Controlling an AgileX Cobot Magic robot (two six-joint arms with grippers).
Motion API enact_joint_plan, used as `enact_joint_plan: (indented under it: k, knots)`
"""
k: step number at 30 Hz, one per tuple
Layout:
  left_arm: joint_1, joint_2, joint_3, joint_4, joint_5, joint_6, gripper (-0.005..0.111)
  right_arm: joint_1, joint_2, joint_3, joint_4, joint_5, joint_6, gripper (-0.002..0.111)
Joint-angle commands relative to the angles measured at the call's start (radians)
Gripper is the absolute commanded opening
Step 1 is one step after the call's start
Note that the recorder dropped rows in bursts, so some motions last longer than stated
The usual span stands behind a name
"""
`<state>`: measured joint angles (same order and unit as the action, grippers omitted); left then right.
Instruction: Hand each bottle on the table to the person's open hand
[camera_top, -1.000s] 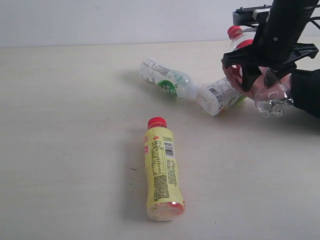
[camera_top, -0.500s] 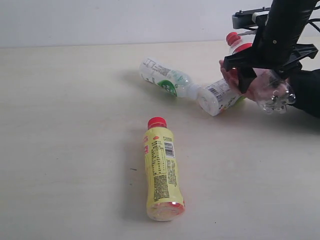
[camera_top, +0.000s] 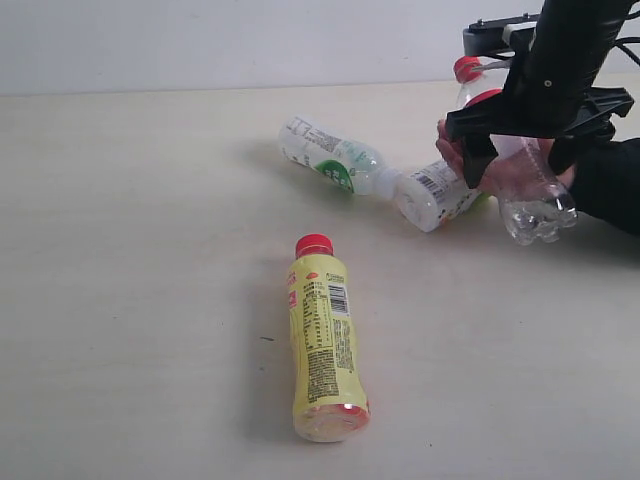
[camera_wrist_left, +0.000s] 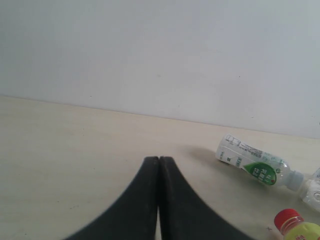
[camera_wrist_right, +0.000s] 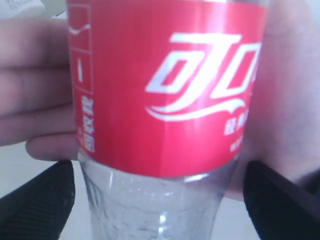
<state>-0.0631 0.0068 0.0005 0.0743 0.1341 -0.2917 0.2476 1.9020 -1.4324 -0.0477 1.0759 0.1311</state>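
Yellow plastic bottle with red cap (camera_top: 322, 340) lies nearest on the pale beige table (camera_top: 150, 250). A clear green-labelled bottle (camera_top: 330, 158) and a white-labelled one lie beyond. Farthest, the clear red-labelled bottle (camera_top: 532, 200) rests in the person's hand (camera_top: 497, 175), with the right claw (camera_wrist_right: 157, 200) spread wide around it. A skewed pull-away could knock it loose. The left claw (camera_wrist_left: 159, 200) is closed and empty.

The exterior view slants down over the table (camera_top: 120, 250). The left wrist view sits low, facing the wall (camera_wrist_left: 150, 50), and shares the green-labelled bottle (camera_top: 330, 158) (camera_wrist_left: 252, 167). The right wrist view sits close against the red-labelled bottle (camera_wrist_right: 165, 90).
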Motion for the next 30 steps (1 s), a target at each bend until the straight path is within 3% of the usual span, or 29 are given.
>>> enact_joint_plan:
  k: [1, 24, 27, 30]
  knots:
    - [-0.007, -0.007, 0.0, 0.005, 0.001, 0.0, 0.002, -0.003, -0.003, -0.01, -0.024, -0.004, 0.001, 0.087]
    - [-0.007, -0.007, 0.0, 0.005, 0.001, 0.0, 0.002, -0.003, -0.241, -0.102, -0.047, -0.005, -0.06, 0.086]
    - [-0.007, -0.007, 0.0, 0.005, 0.001, 0.0, 0.002, -0.003, -0.298, -0.102, -0.027, -0.009, -0.086, 0.079]
    - [-0.007, -0.007, 0.0, 0.005, 0.001, 0.0, 0.002, -0.003, -0.361, -0.096, 0.022, -0.009, -0.131, 0.063]
